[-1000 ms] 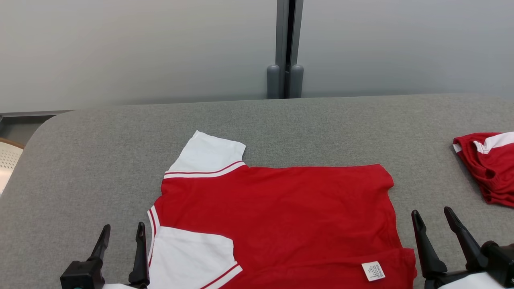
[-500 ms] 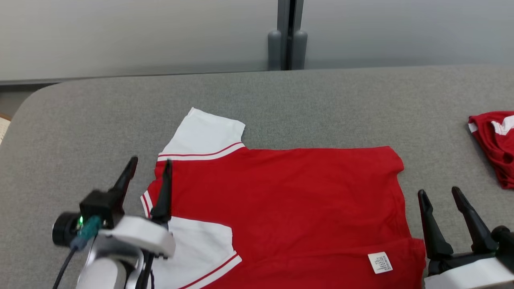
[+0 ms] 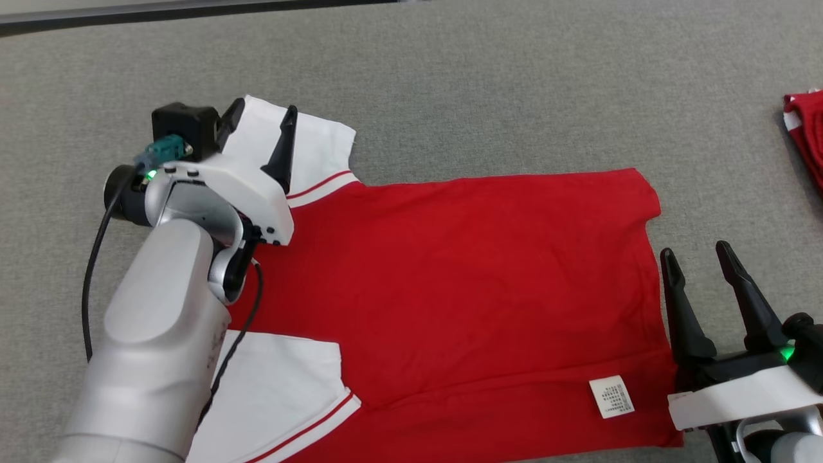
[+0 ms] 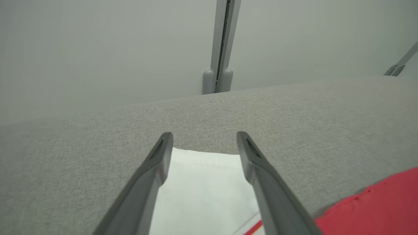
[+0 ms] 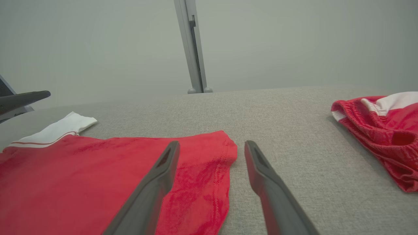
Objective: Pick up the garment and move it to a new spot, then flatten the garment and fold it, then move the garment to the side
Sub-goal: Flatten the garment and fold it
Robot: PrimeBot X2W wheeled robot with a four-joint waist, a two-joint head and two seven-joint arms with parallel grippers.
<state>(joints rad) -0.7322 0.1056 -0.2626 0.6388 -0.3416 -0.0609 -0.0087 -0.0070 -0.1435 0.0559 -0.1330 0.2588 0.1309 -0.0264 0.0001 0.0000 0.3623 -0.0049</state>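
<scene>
Flat lies the shirt (image 3: 463, 289), mid-table (image 3: 514, 77) toward the near edge; left gripper (image 3: 265, 107) gapes wide over the far sleeve (image 3: 321, 148); right gripper (image 3: 694, 251) wide too, empty, beside the hem; a shallow pinch could slip or drag wrinkles in; count: one shirt, two sleeves, two grippers, one red bundle (image 3: 804, 135) at the right edge.

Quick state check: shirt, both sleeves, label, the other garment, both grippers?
red shirt: spread flat on the grey table, unfolded.
far sleeve: flat, beneath the left gripper.
near sleeve: flat.
label: exposed near the hem.
second garment: crumpled, apart from the shirt.
left gripper: open, holding nothing.
right gripper: open, by the hem, holding nothing.
</scene>
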